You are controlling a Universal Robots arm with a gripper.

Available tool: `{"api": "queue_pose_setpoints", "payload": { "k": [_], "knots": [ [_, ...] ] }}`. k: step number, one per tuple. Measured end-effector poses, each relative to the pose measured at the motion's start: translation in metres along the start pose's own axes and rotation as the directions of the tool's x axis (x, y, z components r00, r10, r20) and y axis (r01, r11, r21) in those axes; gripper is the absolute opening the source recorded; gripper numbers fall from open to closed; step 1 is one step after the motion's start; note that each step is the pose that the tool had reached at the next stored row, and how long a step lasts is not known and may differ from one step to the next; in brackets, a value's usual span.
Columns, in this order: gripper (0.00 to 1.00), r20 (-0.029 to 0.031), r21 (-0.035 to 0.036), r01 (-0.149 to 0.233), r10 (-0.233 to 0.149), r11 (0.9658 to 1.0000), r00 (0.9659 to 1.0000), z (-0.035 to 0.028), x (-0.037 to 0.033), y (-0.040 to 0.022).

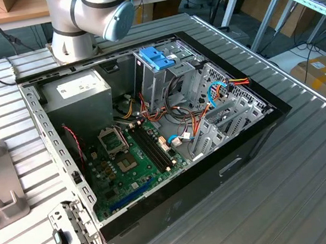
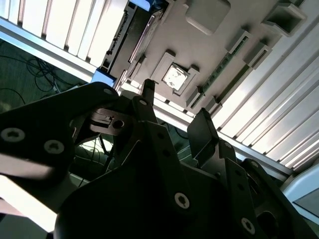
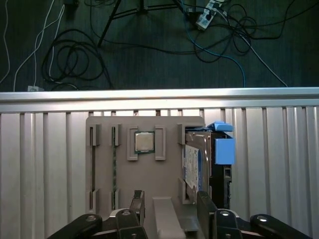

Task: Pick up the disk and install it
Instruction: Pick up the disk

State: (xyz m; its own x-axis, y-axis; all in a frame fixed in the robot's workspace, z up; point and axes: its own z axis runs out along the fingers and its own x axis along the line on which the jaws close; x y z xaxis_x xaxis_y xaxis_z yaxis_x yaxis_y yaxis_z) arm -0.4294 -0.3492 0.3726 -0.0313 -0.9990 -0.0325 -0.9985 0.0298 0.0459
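The disk (image 3: 193, 165) rests in a slot at one side of a grey fixture tray (image 3: 104, 164), a labelled flat drive with a light blue carrier (image 3: 224, 150). My gripper (image 3: 169, 209) hovers over the tray's near edge, open, with nothing held. One of its fingers (image 3: 204, 206) is close beside the disk's end; a raised grey rib of the tray lies below the gap. In the second wrist view the gripper (image 2: 174, 102) points at the tray, and the disk (image 2: 127, 42) runs along its edge.
The tray also carries a processor chip (image 3: 145, 142) and memory sticks (image 3: 92, 164). It sits on a ribbed metal table (image 3: 40, 164) with cables on the floor beyond its edge. The exterior view shows the open computer case (image 1: 254, 131), its blue-latched drive cage (image 1: 157, 57) and the arm's base (image 1: 78, 25).
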Motion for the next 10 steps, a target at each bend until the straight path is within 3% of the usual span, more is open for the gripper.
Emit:
{"api": "queue_pose_setpoints", "payload": {
  "k": [10],
  "knots": [
    [0.54, 0.0, 0.0001, 0.0, 0.0, 1.0, 1.0, 0.0008, -0.0053, 0.0001]
  ]
}}
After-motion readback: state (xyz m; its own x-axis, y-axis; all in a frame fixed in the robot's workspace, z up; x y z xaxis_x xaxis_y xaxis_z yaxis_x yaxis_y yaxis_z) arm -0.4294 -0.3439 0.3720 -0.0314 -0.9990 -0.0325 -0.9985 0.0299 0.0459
